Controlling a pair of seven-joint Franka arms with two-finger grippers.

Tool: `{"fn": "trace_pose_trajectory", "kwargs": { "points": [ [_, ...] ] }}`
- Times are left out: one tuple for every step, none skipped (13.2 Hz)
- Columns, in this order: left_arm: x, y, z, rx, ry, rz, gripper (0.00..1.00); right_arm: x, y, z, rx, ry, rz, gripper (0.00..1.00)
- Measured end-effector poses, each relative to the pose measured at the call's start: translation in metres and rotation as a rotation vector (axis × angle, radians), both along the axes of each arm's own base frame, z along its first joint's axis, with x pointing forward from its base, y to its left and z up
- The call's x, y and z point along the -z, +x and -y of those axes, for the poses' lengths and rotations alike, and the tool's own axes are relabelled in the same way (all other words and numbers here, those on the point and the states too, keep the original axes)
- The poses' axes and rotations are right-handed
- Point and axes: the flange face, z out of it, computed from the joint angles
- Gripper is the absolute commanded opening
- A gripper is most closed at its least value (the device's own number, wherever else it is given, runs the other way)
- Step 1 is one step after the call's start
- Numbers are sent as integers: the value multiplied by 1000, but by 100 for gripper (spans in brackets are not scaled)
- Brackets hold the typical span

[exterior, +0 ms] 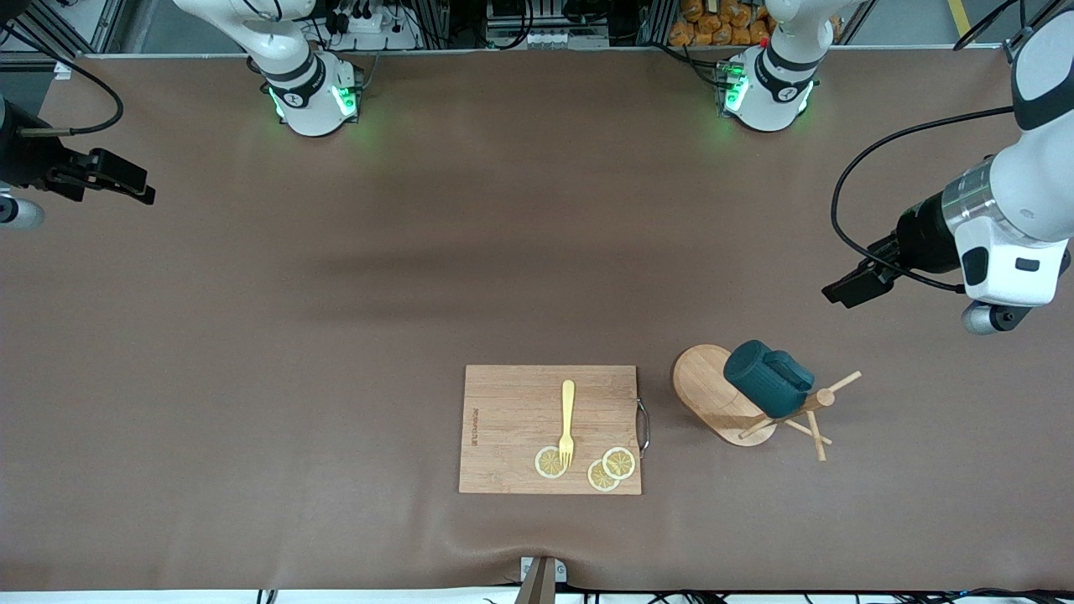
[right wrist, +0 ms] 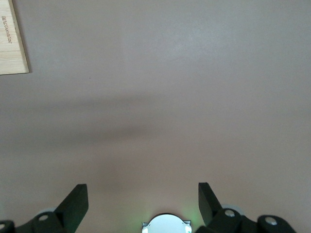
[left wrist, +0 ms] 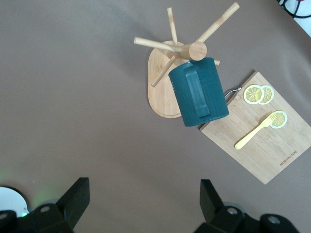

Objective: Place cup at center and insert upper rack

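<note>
Front view: the cup (exterior: 768, 378) hangs on the upper rack (exterior: 759, 401), which stands near the table's front edge toward the left arm's end, beside the cutting board (exterior: 550, 429). It looks rigid, glazed and probably slippery, best gripped across its body.

Left wrist view: the left gripper (left wrist: 141, 206) hovers over bare brown mat, jaws apart.

Right wrist view: the right gripper (right wrist: 142, 203) waits, jaws apart, with ample room.

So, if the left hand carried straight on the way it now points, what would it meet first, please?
Probably bare table: the open left hand points at brown surface; the cup on the upper rack sits off to one side, though depth is unclear.
</note>
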Motion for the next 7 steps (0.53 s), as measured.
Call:
{"fn": "trace_pose_trajectory", "kwargs": {
  "points": [
    [-4,-1,-2,27,7,12,100,0,0,0,0,0,0,100],
    [-6,-3,-4,52,24,22,100,0,0,0,0,0,0,100],
    [-8,-4,-7,79,45,29,100,0,0,0,0,0,0,100],
    [-10,-5,-8,104,57,35,100,0,0,0,0,0,0,100],
    [-12,-6,-9,126,62,39,100,0,0,0,0,0,0,100],
    [-15,-8,-10,148,66,41,100,0,0,0,0,0,0,100],
    [-16,-10,-11,172,69,36,100,0,0,0,0,0,0,100]
  ]
}}
